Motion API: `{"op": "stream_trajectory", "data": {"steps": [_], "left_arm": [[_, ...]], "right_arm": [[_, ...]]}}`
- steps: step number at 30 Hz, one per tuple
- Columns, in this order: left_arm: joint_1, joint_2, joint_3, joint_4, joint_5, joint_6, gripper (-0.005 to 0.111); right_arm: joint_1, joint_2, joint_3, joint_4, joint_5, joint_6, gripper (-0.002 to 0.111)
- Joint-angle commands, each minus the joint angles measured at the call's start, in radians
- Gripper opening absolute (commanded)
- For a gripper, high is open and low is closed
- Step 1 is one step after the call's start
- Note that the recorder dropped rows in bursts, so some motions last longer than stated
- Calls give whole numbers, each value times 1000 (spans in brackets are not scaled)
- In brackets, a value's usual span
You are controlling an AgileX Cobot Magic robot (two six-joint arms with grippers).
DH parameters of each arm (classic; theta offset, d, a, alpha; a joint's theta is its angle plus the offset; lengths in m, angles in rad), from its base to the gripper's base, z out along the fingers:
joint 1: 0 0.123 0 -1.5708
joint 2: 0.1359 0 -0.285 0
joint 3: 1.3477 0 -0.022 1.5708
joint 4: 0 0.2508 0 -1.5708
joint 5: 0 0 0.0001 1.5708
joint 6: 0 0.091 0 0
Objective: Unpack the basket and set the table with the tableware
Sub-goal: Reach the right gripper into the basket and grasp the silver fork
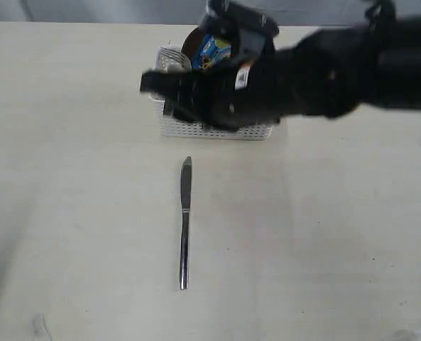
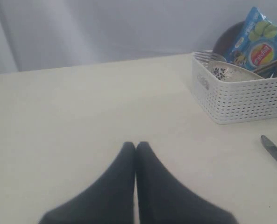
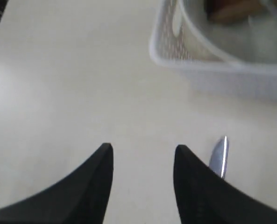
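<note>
Desk (image 1: 68,213) spans the whole frame; white basket (image 1: 189,129) sits upper centre, partly behind the black right arm (image 1: 352,67); steel knife (image 1: 185,224) lies centre, below it; right end effector (image 3: 143,149) is spread, empty; left end effector (image 2: 136,144) is pressed together.

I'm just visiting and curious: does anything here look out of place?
Yes: a blue chip bag stands in the white basket beside the bowl; a snack packet seems odd there.
</note>
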Motion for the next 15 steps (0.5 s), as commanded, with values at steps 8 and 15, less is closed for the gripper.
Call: {"op": "stream_trajectory", "data": {"steps": [8,15], "left_arm": [[2,-3,2,0,-4,-4,0],[2,-3,2,0,-4,-4,0]], "right_arm": [[-169,250,-576,-298,524,-83,41],[-140,428,-691,-293,574,-225,41]]}}
